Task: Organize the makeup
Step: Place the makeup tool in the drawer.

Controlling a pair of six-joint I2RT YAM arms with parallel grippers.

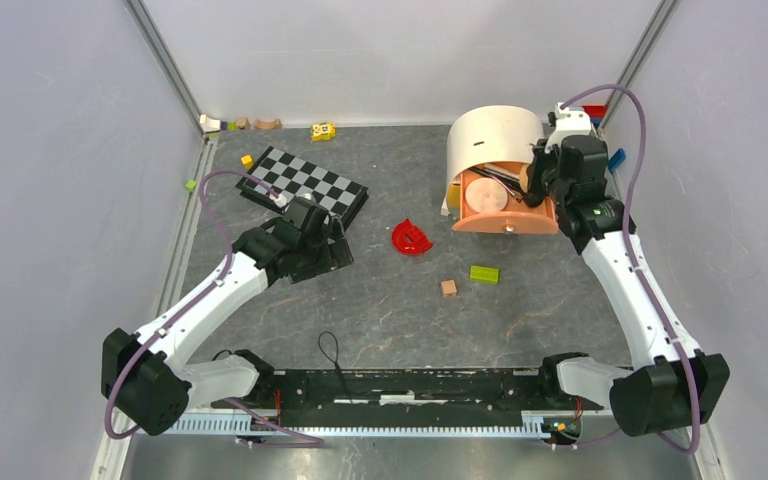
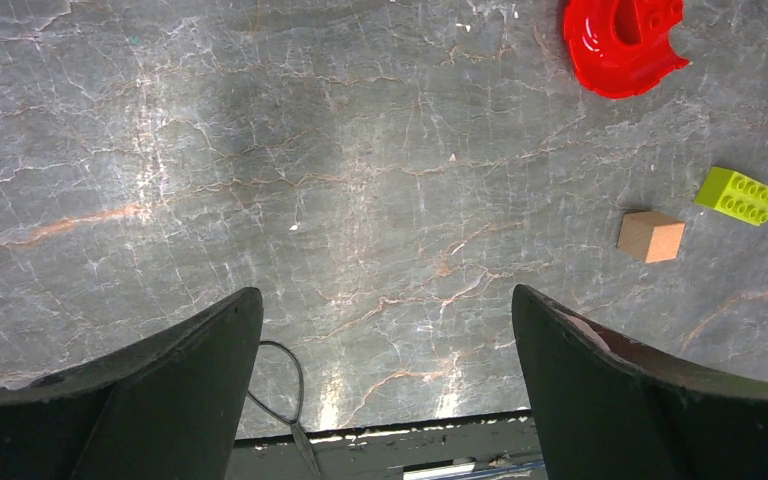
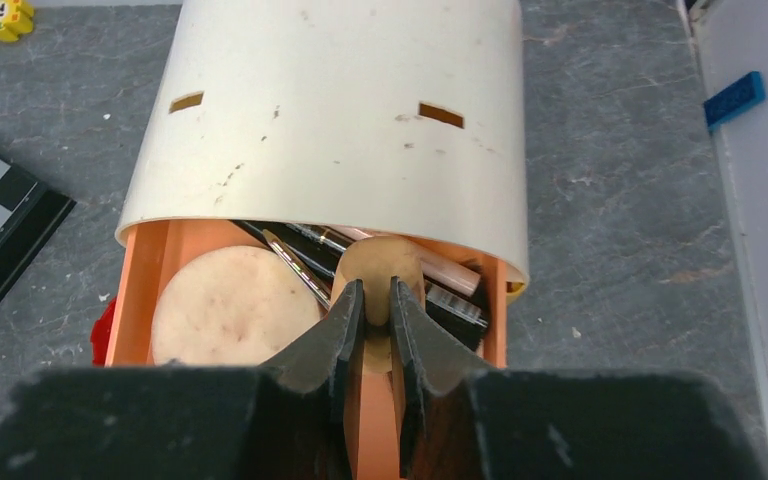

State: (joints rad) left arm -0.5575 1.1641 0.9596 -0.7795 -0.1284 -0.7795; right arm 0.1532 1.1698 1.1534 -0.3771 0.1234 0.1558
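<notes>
Right wrist view: right gripper jaws nearly closed, seemingly pinching peach sponge between tips, inside orange tray. Sponge judged soft, light, squashy; hold mid-body, gently. Left gripper wide open, empty.

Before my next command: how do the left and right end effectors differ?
The left end effector has jaws wide apart, empty; the right end effector has them nearly together. Left hangs over bare table; right sits at the orange tray of makeup. Both are dark, two-fingered.
</notes>
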